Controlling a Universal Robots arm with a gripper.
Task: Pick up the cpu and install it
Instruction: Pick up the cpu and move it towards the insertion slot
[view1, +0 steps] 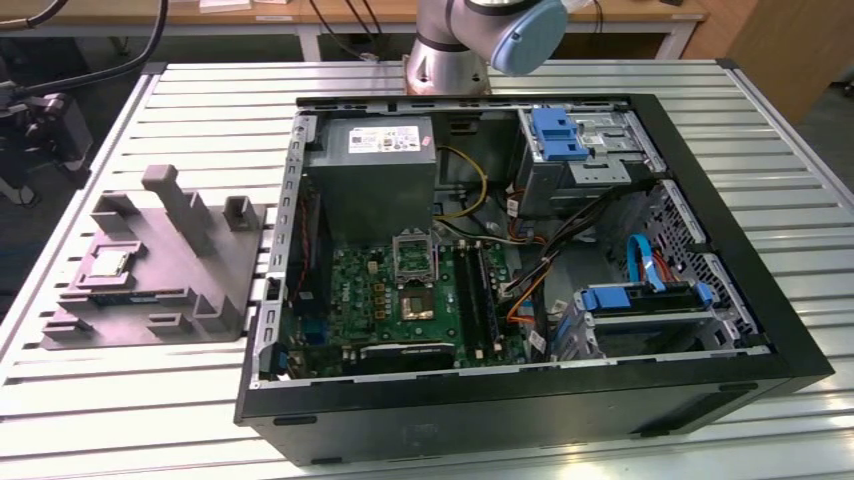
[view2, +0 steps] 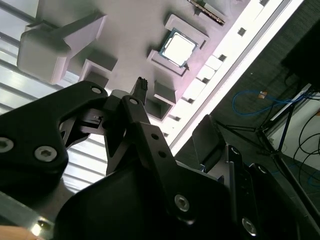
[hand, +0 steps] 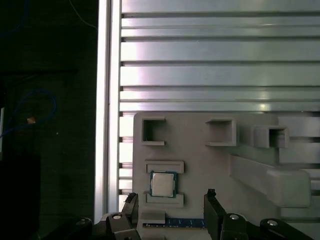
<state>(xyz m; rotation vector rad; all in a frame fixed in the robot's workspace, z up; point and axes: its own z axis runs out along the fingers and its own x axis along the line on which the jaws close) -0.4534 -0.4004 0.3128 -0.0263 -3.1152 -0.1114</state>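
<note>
The open case (view1: 534, 410) stands away from the gripper (hand: 171, 196), and the grey holder (hand: 200, 165) lies below it. Its fingers stand apart and empty, hovering over the cpu (hand: 162, 184), which rests flat in a holder recess. The chip looks light, stiff and slick (underside probably fragile), so it is best pinched by opposite edges.

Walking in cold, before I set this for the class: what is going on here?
A robot arm's pincer hangs open over the cpu, which lies in its slot on the grey holder block on the slatted table. Nothing is gripped yet. To the exterior view's right of the block stands an opened computer case with its motherboard exposed.
</note>
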